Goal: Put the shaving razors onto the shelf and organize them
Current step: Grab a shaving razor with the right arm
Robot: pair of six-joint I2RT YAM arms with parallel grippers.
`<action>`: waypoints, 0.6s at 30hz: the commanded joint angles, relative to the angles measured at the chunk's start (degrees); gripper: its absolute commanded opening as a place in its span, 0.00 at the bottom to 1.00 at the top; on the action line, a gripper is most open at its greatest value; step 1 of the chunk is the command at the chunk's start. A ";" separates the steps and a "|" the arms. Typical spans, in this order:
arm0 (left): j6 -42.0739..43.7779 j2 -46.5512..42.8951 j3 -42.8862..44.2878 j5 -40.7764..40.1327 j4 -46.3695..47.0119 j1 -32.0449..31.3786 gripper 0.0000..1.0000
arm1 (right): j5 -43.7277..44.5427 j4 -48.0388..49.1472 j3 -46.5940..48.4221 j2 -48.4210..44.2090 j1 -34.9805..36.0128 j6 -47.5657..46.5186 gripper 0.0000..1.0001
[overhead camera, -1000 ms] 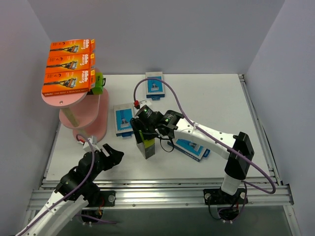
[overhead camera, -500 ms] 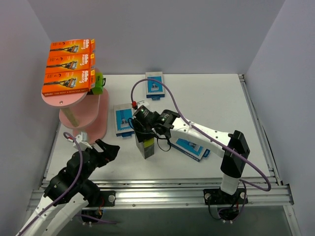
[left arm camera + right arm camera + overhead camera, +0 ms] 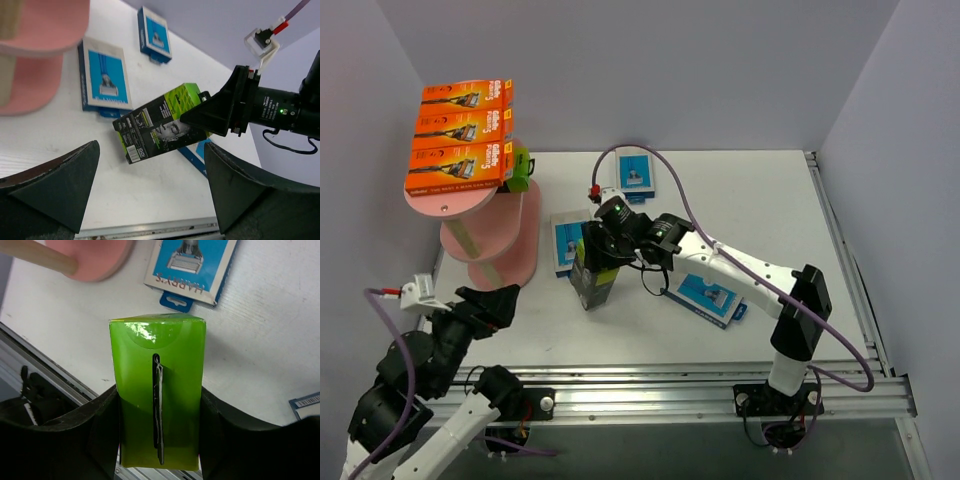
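Right gripper [image 3: 603, 248], pinching the black-lime pack [image 3: 592, 283], shifted it left, held tilted near the shelf [image 3: 445, 206] base; left gripper [image 3: 492, 298], jaws spread, drew back, so shelving looked next

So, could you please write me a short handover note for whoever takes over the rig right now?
Right claw: shut on a black-and-lime pack, held tilted just right of the shelf.
Left claw: open and empty, near the table's near-left corner.
Done: three orange packs lie in a row on the shelf's top board. A second lime pack sits beside them; I cannot tell on which board.
Left: shelve the held pack, then the three blue packs lying on the table.
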 commanded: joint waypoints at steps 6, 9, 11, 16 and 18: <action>14.93 -0.39 8.88 -10.37 -6.09 -0.10 0.83 | -3.22 19.16 -0.94 -9.14 -3.82 7.92 0.00; 19.50 -1.35 10.11 -14.85 -5.48 -0.19 0.85 | -2.96 25.05 -2.88 -10.37 -5.22 10.11 0.00; 22.04 -1.27 11.33 -19.57 -5.65 -0.19 0.97 | -2.87 28.99 -3.40 -10.11 -5.84 11.44 0.00; 27.32 -0.22 12.83 -23.20 -3.89 -0.62 0.94 | -4.54 36.30 -4.20 -8.53 -7.42 15.39 0.00; 27.68 -0.30 13.01 -24.00 -3.46 -0.97 0.94 | -5.50 40.17 -4.29 -7.83 -7.77 16.54 0.00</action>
